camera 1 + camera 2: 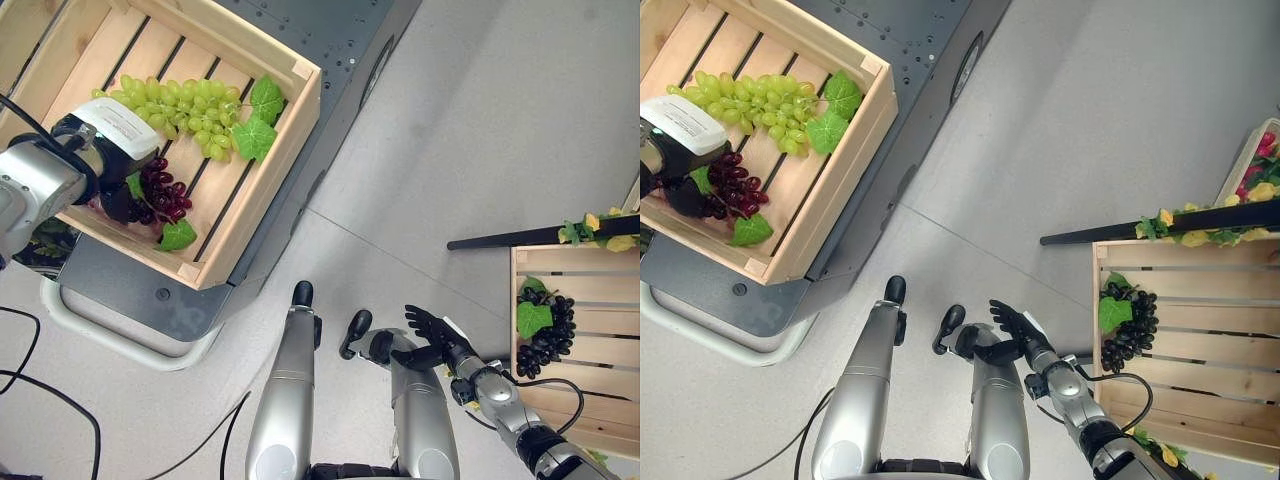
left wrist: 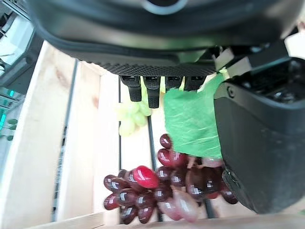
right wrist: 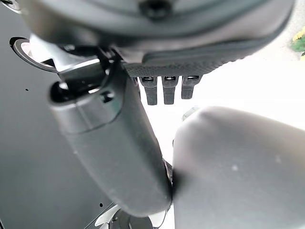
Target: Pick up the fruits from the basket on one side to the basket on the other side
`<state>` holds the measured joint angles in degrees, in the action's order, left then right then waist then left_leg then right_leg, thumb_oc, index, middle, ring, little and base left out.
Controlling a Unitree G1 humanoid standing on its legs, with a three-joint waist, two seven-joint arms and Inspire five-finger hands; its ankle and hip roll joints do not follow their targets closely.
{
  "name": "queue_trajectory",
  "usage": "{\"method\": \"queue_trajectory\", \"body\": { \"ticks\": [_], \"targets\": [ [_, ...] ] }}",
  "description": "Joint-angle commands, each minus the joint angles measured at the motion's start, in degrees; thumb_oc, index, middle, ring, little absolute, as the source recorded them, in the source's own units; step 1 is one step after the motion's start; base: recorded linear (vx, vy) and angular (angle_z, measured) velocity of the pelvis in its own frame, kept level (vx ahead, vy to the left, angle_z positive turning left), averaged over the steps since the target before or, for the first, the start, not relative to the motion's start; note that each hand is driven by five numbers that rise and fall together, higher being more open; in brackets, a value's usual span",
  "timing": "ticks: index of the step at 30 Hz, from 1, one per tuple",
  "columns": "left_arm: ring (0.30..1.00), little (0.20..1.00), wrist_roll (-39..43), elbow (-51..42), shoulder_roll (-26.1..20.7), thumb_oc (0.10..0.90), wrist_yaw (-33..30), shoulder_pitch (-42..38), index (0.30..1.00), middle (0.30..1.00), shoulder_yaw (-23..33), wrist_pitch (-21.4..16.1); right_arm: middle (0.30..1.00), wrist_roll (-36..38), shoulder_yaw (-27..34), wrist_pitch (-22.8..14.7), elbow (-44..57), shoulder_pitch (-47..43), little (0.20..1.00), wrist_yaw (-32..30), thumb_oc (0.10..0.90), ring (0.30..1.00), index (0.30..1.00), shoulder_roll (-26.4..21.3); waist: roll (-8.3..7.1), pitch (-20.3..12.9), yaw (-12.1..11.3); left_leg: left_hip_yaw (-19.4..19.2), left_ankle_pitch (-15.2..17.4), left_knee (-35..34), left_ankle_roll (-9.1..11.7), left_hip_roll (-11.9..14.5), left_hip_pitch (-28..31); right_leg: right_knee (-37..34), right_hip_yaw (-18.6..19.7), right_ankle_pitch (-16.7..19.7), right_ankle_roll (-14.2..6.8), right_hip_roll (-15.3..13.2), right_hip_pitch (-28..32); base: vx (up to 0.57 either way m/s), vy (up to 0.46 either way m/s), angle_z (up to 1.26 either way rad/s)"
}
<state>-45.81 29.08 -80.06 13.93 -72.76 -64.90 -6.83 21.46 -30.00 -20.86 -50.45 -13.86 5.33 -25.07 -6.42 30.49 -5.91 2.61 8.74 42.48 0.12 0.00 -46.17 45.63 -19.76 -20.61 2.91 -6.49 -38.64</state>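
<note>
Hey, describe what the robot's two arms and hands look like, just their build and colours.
Both arms are smooth silver-grey tubes with dark joints. The left hand is dark, with a white cover carrying small print on its back. The right hand is dark too, with black fingers, a small white patch near the wrist, and a thin black cable looping beside its forearm.

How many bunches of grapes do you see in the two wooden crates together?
3. A green bunch and a red bunch lie in the left crate, the red one at the left hand. A dark bunch lies in the right crate. More may be hidden.
</note>
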Motion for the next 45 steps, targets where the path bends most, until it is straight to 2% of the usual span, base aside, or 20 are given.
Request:
{"method": "queue_trajectory", "body": {
  "ticks": [1, 3, 5, 8, 10, 14, 19, 23, 26, 28, 29, 31, 32, 34, 39, 45],
  "targets": [
    [0.9, 0.9, -2.5, -0.4, -6.9, 0.8, -0.1, -5.7, 0.9, 0.9, 0.8, 2.2, 0.9, 3.9, 2.1, -3.6, -0.3, 2.4, 0.9, 1.3, 0.8, 0.9, 0.9, -2.7, 1.37, -0.7, -1.9, -3.1, -0.7, -6.7, -1.7, -1.1, 3.6, -5.1, 0.3, 8.2, -2.0, 0.2, 2.9, 0.0, 0.0, 0.0],
    [0.9, 0.9, -1.7, -0.6, -6.8, 0.8, -0.5, -5.7, 0.9, 0.9, 0.7, 1.3, 0.9, 4.1, 2.0, -3.5, -0.2, 2.4, 0.9, 1.2, 0.8, 0.9, 0.9, -2.6, 1.31, -0.7, -1.9, -3.1, -0.6, -6.5, -1.8, -1.1, 3.5, -5.0, 0.3, 8.1, -2.1, 0.1, 2.8, 0.0, 0.0, 0.0],
    [0.9, 0.9, 3.2, -0.7, -6.2, 0.8, -4.2, -4.5, 0.9, 0.9, 1.8, -2.9, 0.9, 4.2, 2.3, -3.8, -0.6, 2.3, 0.9, 1.2, 0.8, 0.9, 0.9, -2.1, 1.01, -0.7, -2.0, -2.8, -0.6, -6.5, -1.8, -1.1, 3.3, -4.9, 0.1, 8.2, -2.1, 0.2, 2.6, 0.0, 0.0, 0.0],
    [0.9, 0.9, 7.3, -1.4, -5.7, 0.8, -5.2, -3.4, 0.9, 0.9, 2.6, -5.9, 0.9, 3.8, 2.8, -4.0, -0.7, 2.5, 0.9, 1.1, 0.8, 0.9, 0.9, -1.7, 0.84, -0.7, -2.0, -2.8, -0.7, -6.6, -1.8, -1.1, 3.2, -4.9, 0.1, 8.3, -2.2, 0.3, 2.4, -0.02, -0.013, 0.04],
    [0.9, 0.9, 10.6, -1.4, -5.1, 0.8, -6.4, -0.4, 0.9, 0.9, 4.4, -8.8, 0.9, 3.3, 3.3, -4.2, -0.7, 2.8, 0.9, 0.9, 0.8, 0.9, 0.9, -1.4, 0.6, -0.7, -2.0, -2.7, -0.9, -6.9, -1.7, -1.1, 3.1, -5.1, 0.1, 8.3, -2.2, 0.5, 2.3, -0.01, -0.003, 0.02],
    [0.9, 0.9, 14.4, 0.0, -3.6, 0.8, -8.5, 5.7, 0.9, 0.9, 8.6, -11.1, 0.9, 2.8, 3.7, -4.3, -0.5, 3.3, 0.9, 0.6, 0.8, 0.9, 0.9, -1.6, 0.44, -0.7, -1.7, -2.8, -1.0, -6.8, -1.7, -0.9, 2.9, -5.0, 0.4, 8.1, -2.0, 0.7, 2.0, 0.0, 0.0, 0.0],
    [0.9, 0.9, 13.9, 2.1, -0.6, 0.8, -9.3, 13.1, 0.9, 0.9, 13.8, -12.5, 0.9, 2.2, 3.8, -4.5, -0.4, 3.4, 0.9, 0.3, 0.8, 0.9, 0.9, -1.9, 0.27, -0.7, -1.0, -3.0, -1.1, -6.1, -1.5, -0.8, 1.9, -4.6, 0.7, 7.8, -1.7, 1.0, 1.3, 0.0, 0.0, 0.0],
    [0.9, 0.9, 8.4, 4.1, 1.2, 0.8, -7.6, 15.7, 0.9, 0.9, 14.7, -14.6, 0.9, 1.8, 3.6, -4.6, -0.2, 3.0, 0.9, 0.0, 0.8, 0.9, 0.9, -2.2, 0.01, -0.7, -0.4, -3.0, -1.4, -6.1, -1.5, -0.6, 1.0, -4.7, 0.8, 8.0, -1.6, 1.2, 0.6, 0.0, 0.0, 0.0],
    [0.9, 0.9, 4.0, 4.4, 1.7, 0.8, -4.7, 16.0, 0.9, 0.9, 13.8, -13.7, 0.9, 2.0, 3.5, -4.2, 0.3, 2.6, 0.9, -0.2, 0.8, 0.9, 0.9, -2.8, 0.0, -0.7, -0.1, -3.2, -1.6, -6.3, -1.5, -0.4, 0.5, -4.8, 0.8, 8.2, -1.6, 1.1, -0.1, -0.02, 0.028, -0.04],
    [0.9, 0.9, 2.3, 4.8, 2.2, 0.8, -1.0, 14.4, 0.9, 0.9, 11.3, -9.6, 0.9, 2.1, 3.2, -4.3, 0.2, 2.1, 0.9, -0.3, 0.8, 0.9, 0.9, -3.4, 0.1, -0.7, 0.5, -3.6, -1.5, -5.9, -1.6, -0.1, -0.2, -4.8, 0.9, 8.3, -1.6, 0.9, -0.9, -0.03, 0.042, -0.03],
    [0.9, 0.9, 2.2, 4.9, 2.3, 0.8, -0.6, 14.1, 0.9, 0.9, 11.0, -8.9, 0.9, 2.1, 3.2, -4.3, 0.2, 2.1, 0.9, -0.3, 0.8, 0.9, 0.9, -3.5, 0.07, -0.7, 0.6, -3.6, -1.4, -5.8, -1.6, -0.1, -0.3, -4.7, 0.9, 8.3, -1.6, 0.9, -1.0, -0.02, 0.031, -0.04],
    [0.9, 0.9, 0.7, 4.7, 2.2, 0.8, 1.9, 12.0, 0.9, 0.9, 8.9, -4.0, 0.9, 2.2, 3.0, -4.9, 0.0, 2.0, 0.9, 0.1, 0.8, 0.9, 0.9, -4.0, 0.03, -0.7, 0.9, -3.8, -1.4, -5.6, -1.6, 0.1, -0.9, -4.9, 0.9, 8.4, -1.6, 0.8, -1.5, -0.02, 0.016, -0.05],
    [0.9, 0.9, 0.7, 4.7, 2.2, 0.8, 1.9, 11.8, 0.9, 0.9, 8.7, -4.0, 0.9, 2.2, 3.0, -4.9, 0.0, 2.0, 0.9, 0.1, 0.8, 0.9, 0.9, -4.0, 0.01, -0.7, 0.9, -3.8, -1.4, -5.6, -1.6, 0.1, -1.0, -4.9, 0.9, 8.4, -1.6, 0.8, -1.5, -0.02, 0.008, -0.04],
    [0.9, 0.9, -2.6, 4.4, 1.7, 0.8, 3.4, 8.5, 0.9, 0.9, 6.7, -0.9, 0.9, 2.5, 2.8, -5.5, -0.3, 1.9, 0.9, 0.5, 0.8, 0.9, 0.9, -4.2, -0.06, -0.7, 1.0, -3.8, -1.3, -5.5, -1.7, 0.2, -1.4, -5.0, 0.7, 8.5, -1.6, 0.6, -1.8, -0.01, -0.003, -0.08],
    [0.9, 0.9, -10.5, 2.9, 0.4, 0.8, 5.4, 2.3, 0.9, 0.9, 3.3, 2.8, 0.9, 3.2, 2.4, -5.9, -0.5, 1.9, 0.9, 0.5, 0.8, 0.9, 0.9, -3.6, -0.39, -0.7, 0.5, -3.4, -1.0, -5.3, -1.7, 0.1, -1.4, -5.0, 0.2, 8.8, -1.9, 0.4, -1.7, 0.0, -0.031, -0.02],
    [0.9, 0.9, -13.4, 2.8, 0.7, 0.8, 5.2, -3.7, 0.9, 0.9, 0.4, 2.8, 0.9, 4.3, 1.6, -6.4, -1.2, 1.7, 0.9, 0.9, 0.8, 0.9, 0.9, -2.8, -1.0, -0.7, 0.2, -3.0, -0.9, -5.5, -1.8, 0.1, -0.8, -5.2, -0.2, 9.1, -2.2, 0.4, -1.0, 0.01, -0.037, 0.06]
  ]
}}
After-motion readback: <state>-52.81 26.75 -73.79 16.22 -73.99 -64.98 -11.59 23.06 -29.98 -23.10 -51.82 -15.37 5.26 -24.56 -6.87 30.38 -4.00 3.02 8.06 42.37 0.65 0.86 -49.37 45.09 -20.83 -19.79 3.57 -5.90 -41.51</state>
